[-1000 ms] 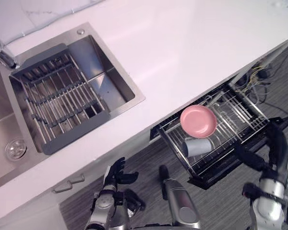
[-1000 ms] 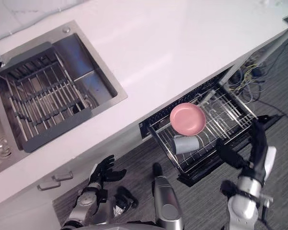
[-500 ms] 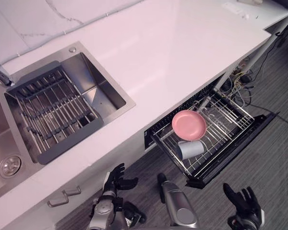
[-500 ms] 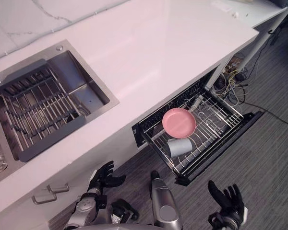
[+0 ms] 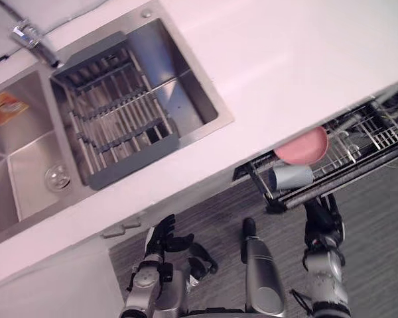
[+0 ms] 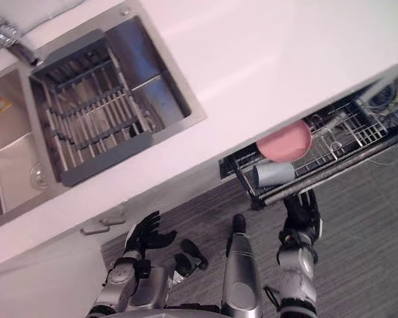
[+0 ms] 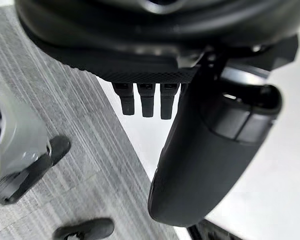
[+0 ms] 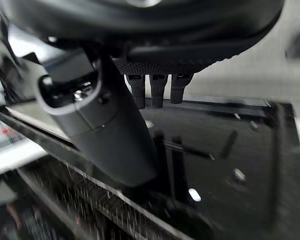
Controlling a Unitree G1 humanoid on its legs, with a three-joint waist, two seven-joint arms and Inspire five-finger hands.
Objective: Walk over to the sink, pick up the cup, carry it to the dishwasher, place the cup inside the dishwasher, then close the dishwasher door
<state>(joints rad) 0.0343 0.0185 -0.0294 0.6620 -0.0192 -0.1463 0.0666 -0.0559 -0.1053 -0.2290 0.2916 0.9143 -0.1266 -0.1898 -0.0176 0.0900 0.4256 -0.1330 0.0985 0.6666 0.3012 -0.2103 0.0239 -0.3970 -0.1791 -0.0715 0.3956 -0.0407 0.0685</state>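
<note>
Pale grey cup on its side in the dishwasher's wire rack, just beside a round pink plate. Right hand straight-fingered and empty at the glossy black door. Left hand loose, holding nothing, near the white cabinet. Steel sink with slatted grey drainer in smooth white counter.

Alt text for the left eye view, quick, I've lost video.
The open right hand is at the front edge of the dishwasher door, below the pulled-out rack holding a grey cup on its side and a pink plate. The open left hand hangs by the cabinet; the sink lies upper left.
</note>
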